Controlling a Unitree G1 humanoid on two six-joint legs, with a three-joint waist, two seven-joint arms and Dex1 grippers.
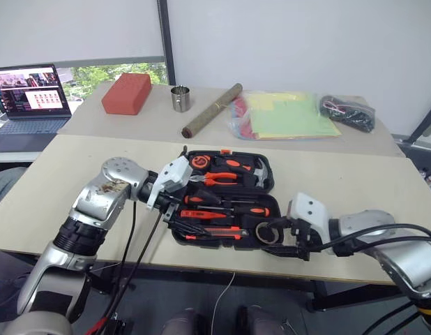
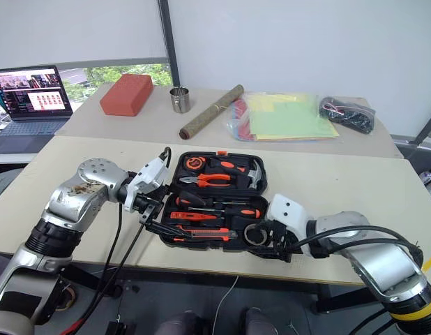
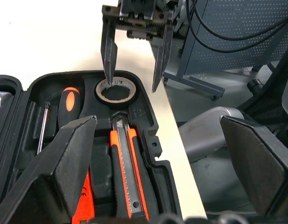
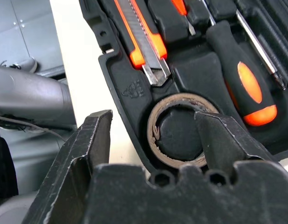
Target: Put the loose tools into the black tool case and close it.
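Bench (image 1: 76,209): I see the black tool case (image 1: 266,183) lying open near the near edge, long axis running left to right.
Lid: it looks like the far half, so I judge closing folds it toward me.
Left end effector (image 1: 175,209): at the case's left end, fingers spread wide, holding nothing.
Right end effector (image 1: 289,239): at the near right corner, fingers apart and empty, one tip inside the tape roll (image 4: 177,130).
Tape roll: seated in its round slot.

Office; laptop (image 1: 31,98), blinds, tables (image 1: 355,181)
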